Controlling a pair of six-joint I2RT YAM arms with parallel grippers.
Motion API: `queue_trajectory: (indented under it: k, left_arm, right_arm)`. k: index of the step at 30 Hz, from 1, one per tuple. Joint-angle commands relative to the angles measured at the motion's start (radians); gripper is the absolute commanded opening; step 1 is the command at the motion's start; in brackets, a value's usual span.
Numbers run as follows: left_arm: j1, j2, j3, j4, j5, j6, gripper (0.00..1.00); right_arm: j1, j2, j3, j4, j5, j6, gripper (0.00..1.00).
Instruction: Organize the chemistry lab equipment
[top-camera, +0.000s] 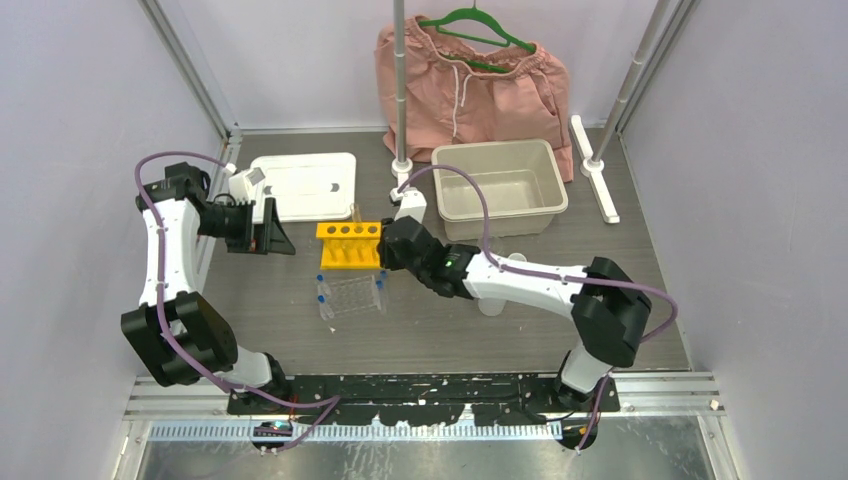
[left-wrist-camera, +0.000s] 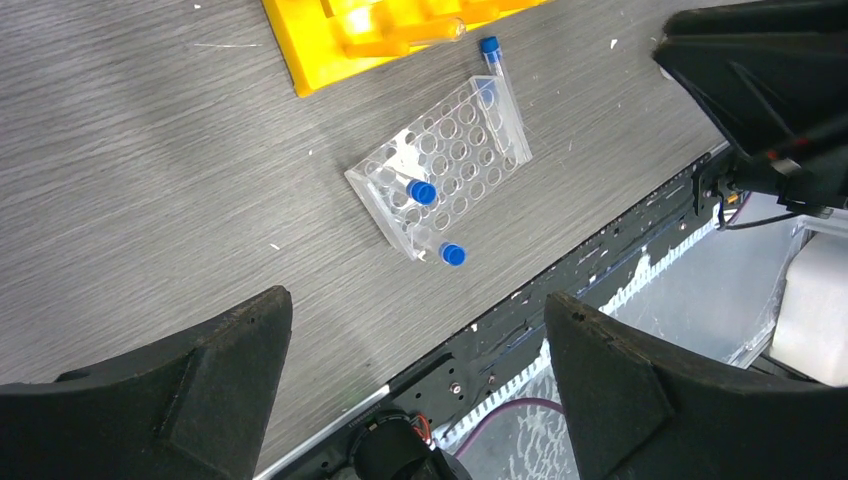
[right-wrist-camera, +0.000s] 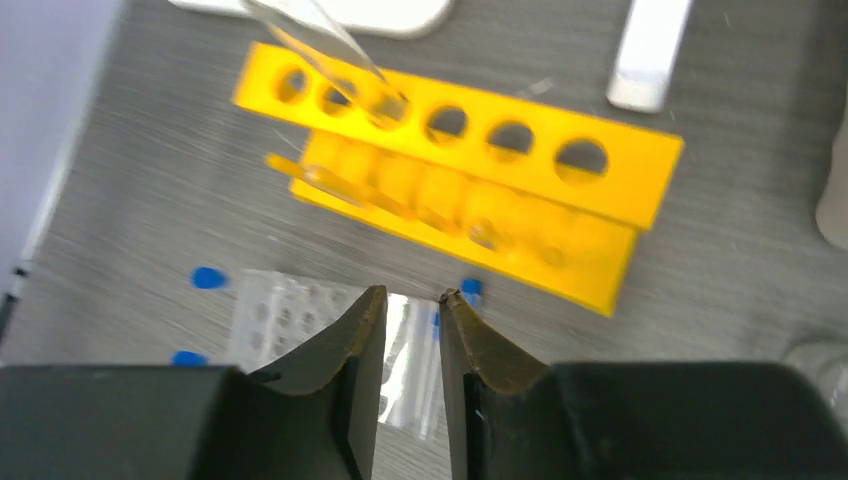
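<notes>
The yellow rack (top-camera: 348, 245) stands mid-table with a bare glass tube (right-wrist-camera: 325, 45) leaning in one of its holes. Just in front lies the clear holed tray (top-camera: 350, 295). Four blue-capped tubes lie against its sides. My right gripper (top-camera: 385, 250) hovers over the tray's right end beside the rack. Its fingers (right-wrist-camera: 412, 295) stand a narrow gap apart with nothing between them. My left gripper (top-camera: 272, 238) hangs wide open left of the rack, empty (left-wrist-camera: 415, 300).
A white lid (top-camera: 305, 185) lies at the back left and a beige bin (top-camera: 498, 188) at the back right. Pink shorts (top-camera: 470, 85) hang on a stand behind. Small clear beakers (top-camera: 515, 260) sit by the right forearm.
</notes>
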Motion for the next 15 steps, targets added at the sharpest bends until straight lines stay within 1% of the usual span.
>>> queue_trajectory:
  k: [1,15]
  left_arm:
    - [0.005,-0.034,0.033,-0.016,0.026,0.018,0.96]
    - [0.005,-0.055,-0.008,0.005,-0.004,0.020,0.96]
  right_arm:
    - [-0.007,0.057,0.002,-0.137,-0.027,0.085,0.31]
    - [-0.015,0.257,0.071,-0.131,-0.079,0.079,0.27]
